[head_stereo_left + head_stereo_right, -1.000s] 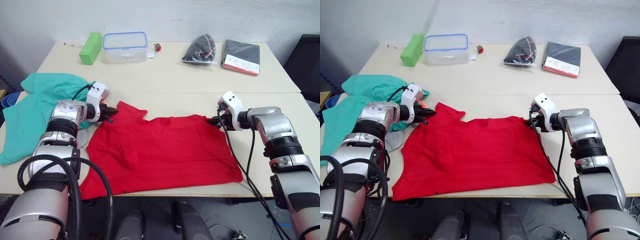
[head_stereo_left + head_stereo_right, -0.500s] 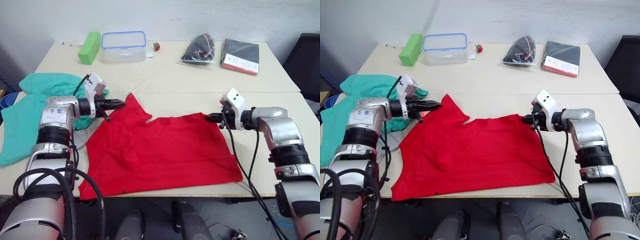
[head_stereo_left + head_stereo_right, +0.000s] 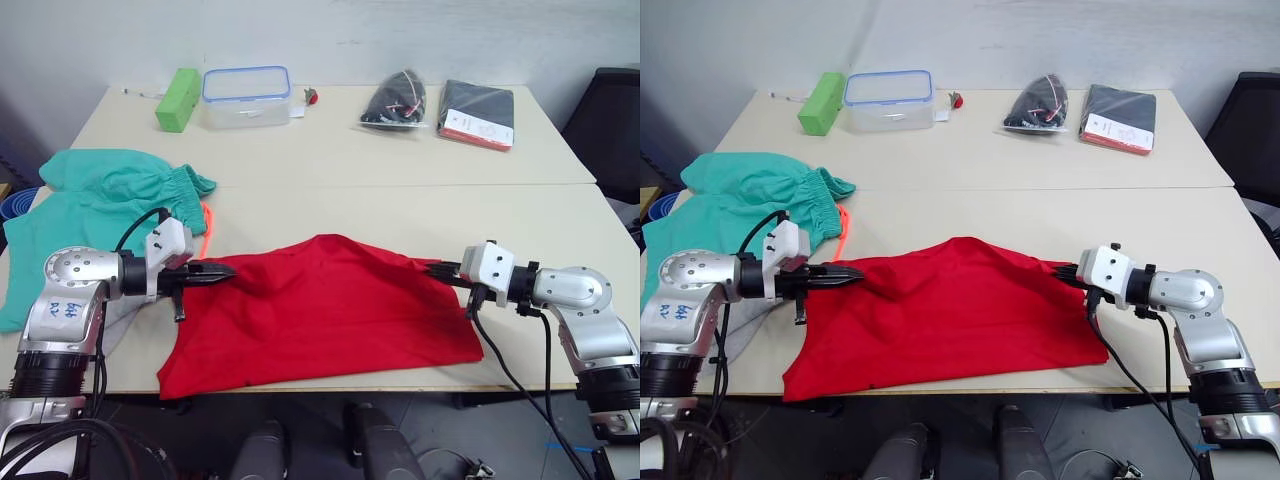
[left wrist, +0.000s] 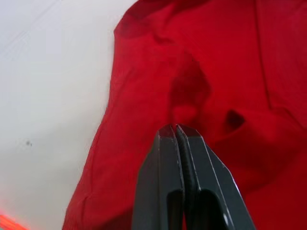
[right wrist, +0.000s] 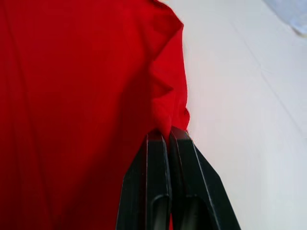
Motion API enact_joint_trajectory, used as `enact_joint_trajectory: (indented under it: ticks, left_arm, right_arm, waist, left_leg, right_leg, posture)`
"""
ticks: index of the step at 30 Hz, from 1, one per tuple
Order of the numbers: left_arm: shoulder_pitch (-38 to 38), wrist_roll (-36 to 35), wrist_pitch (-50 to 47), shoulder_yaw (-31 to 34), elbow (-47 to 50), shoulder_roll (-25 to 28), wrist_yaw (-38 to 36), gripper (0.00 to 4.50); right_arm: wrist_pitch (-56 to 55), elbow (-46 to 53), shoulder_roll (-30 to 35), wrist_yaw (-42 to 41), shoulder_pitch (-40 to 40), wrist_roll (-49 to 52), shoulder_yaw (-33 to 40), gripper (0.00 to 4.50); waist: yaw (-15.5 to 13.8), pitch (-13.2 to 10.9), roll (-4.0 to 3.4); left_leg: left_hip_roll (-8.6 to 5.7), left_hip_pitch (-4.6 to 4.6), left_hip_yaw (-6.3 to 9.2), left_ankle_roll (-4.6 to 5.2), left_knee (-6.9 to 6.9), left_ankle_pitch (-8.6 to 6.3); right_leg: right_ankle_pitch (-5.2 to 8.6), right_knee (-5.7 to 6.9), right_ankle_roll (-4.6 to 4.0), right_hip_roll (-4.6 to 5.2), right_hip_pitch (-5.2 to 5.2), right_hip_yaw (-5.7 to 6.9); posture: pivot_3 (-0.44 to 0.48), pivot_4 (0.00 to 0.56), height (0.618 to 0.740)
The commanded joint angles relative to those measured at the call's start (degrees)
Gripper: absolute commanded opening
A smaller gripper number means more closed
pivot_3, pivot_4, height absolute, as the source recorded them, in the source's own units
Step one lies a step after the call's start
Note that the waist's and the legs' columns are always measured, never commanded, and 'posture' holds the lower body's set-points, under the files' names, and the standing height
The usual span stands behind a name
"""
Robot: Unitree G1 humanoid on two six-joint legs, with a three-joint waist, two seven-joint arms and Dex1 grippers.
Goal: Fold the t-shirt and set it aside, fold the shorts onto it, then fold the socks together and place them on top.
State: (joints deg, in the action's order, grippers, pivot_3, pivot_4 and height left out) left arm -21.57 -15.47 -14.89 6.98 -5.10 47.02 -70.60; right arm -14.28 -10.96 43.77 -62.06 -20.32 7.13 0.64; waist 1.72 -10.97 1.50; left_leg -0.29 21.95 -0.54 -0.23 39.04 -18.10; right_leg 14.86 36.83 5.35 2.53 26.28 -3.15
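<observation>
Both hands have drawn the corners of the t-shirt's far edge up and back toward the table's (image 3: 400, 150) near edge since a second ago, bunching the cloth near the grippers. Left hand (image 3: 222, 270) and right hand (image 3: 442, 268) each pinch a raised corner of the red cloth, fingers closed on it. The shirt fold is underway; next, I judge, lay that edge down and release. The shorts (image 3: 90, 200) wait at the left edge.

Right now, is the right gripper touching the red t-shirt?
Touching. In the right wrist view the right gripper is closed on a pinched fold of the t-shirt.
</observation>
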Motion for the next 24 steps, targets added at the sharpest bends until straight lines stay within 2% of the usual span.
enact_joint_trajectory:
  ticks: [1,6,9,15,18,22,24]
  left_arm:
    - [1.2,-1.1,0.8,3.4,0.1,2.7,0.6,0.03]
    - [1.2,-2.8,-2.8,5.9,-2.5,4.8,1.9,0.03]
    - [2.9,-3.9,-4.9,6.7,-1.7,5.8,1.4,0.03]
    - [2.7,-6.6,-10.0,7.4,-1.3,4.4,4.4,0.03]
    - [1.2,-10.5,-16.7,8.6,-0.1,3.4,6.8,0.03]
    - [-2.4,-21.1,-33.1,12.7,1.5,3.2,9.3,0.03]
    - [-1.6,-22.8,-36.0,13.2,2.6,4.0,9.1,0.03]
  right_arm:
    - [-3.8,-2.4,2.1,-1.3,0.2,0.5,1.4,0.00]
    - [-7.0,-7.5,4.1,-4.8,-0.8,2.0,1.7,0.00]
    - [-9.0,-9.6,5.0,-6.7,-1.2,2.3,1.5,0.00]
    - [-11.2,-14.7,4.4,-6.2,-4.6,0.1,0.2,0.00]
    - [-10.3,-15.3,4.0,-5.8,-5.7,-0.1,-0.1,0.00]
    - [-8.6,-14.8,3.6,-6.0,-5.8,0.4,-0.2,0.00]
    - [-8.4,-14.6,3.6,-6.0,-5.7,0.3,-0.2,0.00]
  waist:
    - [0.0,0.0,0.00]
    - [0.0,0.0,0.00]
    - [0.0,0.0,-0.01]
    - [0.0,0.0,-0.02]
    - [0.0,0.0,-0.02]
    - [-0.1,0.0,-0.01]
    - [0.0,0.0,-0.01]
  left_leg:
    - [0.00,0.00,-0.01,0.01,0.00,0.00]
    - [0.00,-0.08,-0.03,0.05,0.00,-0.03]
    - [0.06,-0.66,-0.01,0.16,-0.17,-0.10]
    - [0.08,-0.81,-0.01,0.19,-0.22,-0.16]
    - [0.08,-0.80,0.01,0.19,-0.21,-0.16]
    - [0.08,-0.72,0.08,0.18,-0.18,-0.16]
    - [0.07,-0.71,0.09,0.16,-0.17,-0.18]
  right_leg:
    - [0.00,-0.02,0.00,0.00,0.00,0.00]
    - [0.00,-0.06,0.00,0.01,-0.11,0.01]
    - [0.01,-0.38,-0.01,0.00,-0.77,0.06]
    - [0.01,-0.50,-0.02,0.04,-0.93,0.03]
    - [0.01,-0.50,-0.02,0.04,-0.93,0.01]
    - [0.01,-0.50,-0.01,0.05,-0.92,0.01]
    - [0.01,-0.52,-0.01,0.05,-0.92,0.01]
  posture:
    - [0.000,0.150,0.740]
    - [0.000,0.150,0.740]
    - [0.000,0.150,0.740]
    - [0.000,0.150,0.740]
    - [0.000,0.150,0.740]
    - [0.000,0.150,0.740]
    - [0.000,0.150,0.740]
